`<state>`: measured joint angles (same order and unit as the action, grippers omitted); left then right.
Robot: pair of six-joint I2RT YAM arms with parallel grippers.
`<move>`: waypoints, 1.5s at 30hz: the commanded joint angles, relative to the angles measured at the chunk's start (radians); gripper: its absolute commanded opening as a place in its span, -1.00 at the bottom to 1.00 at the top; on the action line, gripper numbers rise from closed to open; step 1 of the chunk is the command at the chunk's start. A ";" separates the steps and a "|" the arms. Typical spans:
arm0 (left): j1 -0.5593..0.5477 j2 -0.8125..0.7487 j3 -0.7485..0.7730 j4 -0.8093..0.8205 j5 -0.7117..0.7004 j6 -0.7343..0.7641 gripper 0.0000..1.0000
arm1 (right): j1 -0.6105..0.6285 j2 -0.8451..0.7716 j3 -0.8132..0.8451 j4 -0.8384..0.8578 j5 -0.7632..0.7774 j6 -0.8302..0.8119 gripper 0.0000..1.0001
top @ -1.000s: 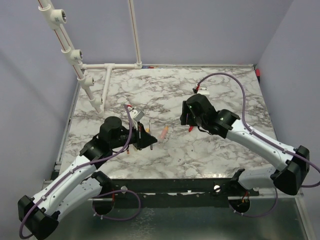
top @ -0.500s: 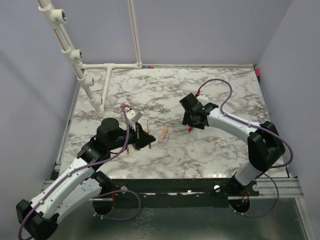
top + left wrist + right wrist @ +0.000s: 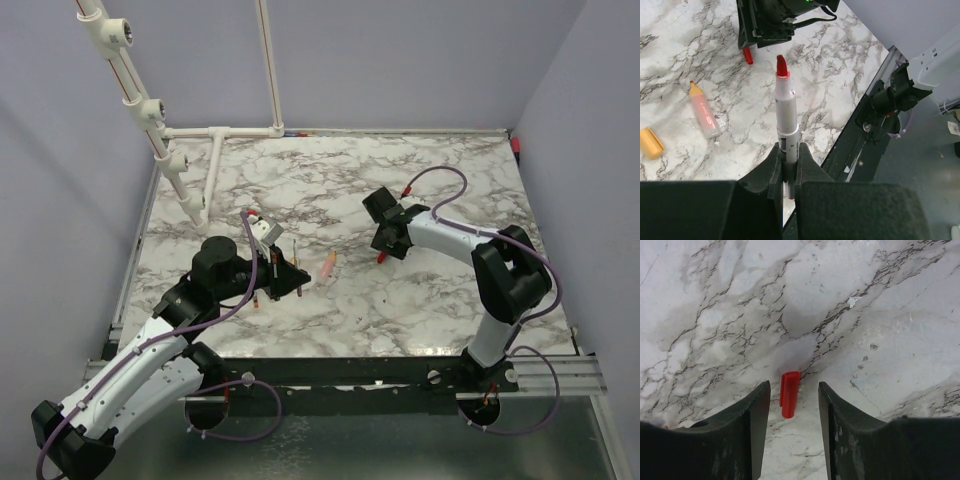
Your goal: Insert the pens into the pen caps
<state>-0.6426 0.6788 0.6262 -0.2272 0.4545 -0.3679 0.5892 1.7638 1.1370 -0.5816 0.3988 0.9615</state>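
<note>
My left gripper [image 3: 286,276] is shut on a pale grey pen [image 3: 786,107] with a bare red tip, which points toward the right arm; the jaws [image 3: 788,150] clamp its lower barrel. My right gripper [image 3: 387,244] is open and low over the marble, its jaws [image 3: 794,399] on either side of a short red pen cap [image 3: 789,393] that lies flat, not touched. That cap also shows in the top view [image 3: 381,258] and the left wrist view [image 3: 747,55]. A salmon-pink pen [image 3: 329,264] lies between the arms. A yellow cap [image 3: 651,142] lies near it.
A white pipe frame [image 3: 215,135] stands at the back left of the marble table [image 3: 450,300]. A black rail [image 3: 350,368] runs along the table's near edge. The right arm's wrist [image 3: 775,20] is just beyond the held pen's tip.
The right arm has folded, its elbow swinging in toward the left and the back, and its gripper has come down around the red cap. The left arm with its pen has barely moved.
</note>
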 commanded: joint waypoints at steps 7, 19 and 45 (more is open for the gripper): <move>0.002 0.000 -0.002 -0.016 -0.016 0.020 -1.00 | -0.025 0.056 -0.022 0.063 -0.027 0.051 -0.17; 0.001 0.011 0.000 -0.018 -0.019 0.023 -1.00 | -0.028 0.055 -0.072 0.100 -0.054 0.055 -0.63; 0.001 0.056 0.000 0.029 0.092 -0.005 -1.00 | -0.017 -0.393 -0.224 0.321 -0.330 -0.224 -0.99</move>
<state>-0.6426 0.7216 0.6262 -0.2264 0.4816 -0.3592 0.5674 1.4437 0.9379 -0.3515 0.1905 0.8257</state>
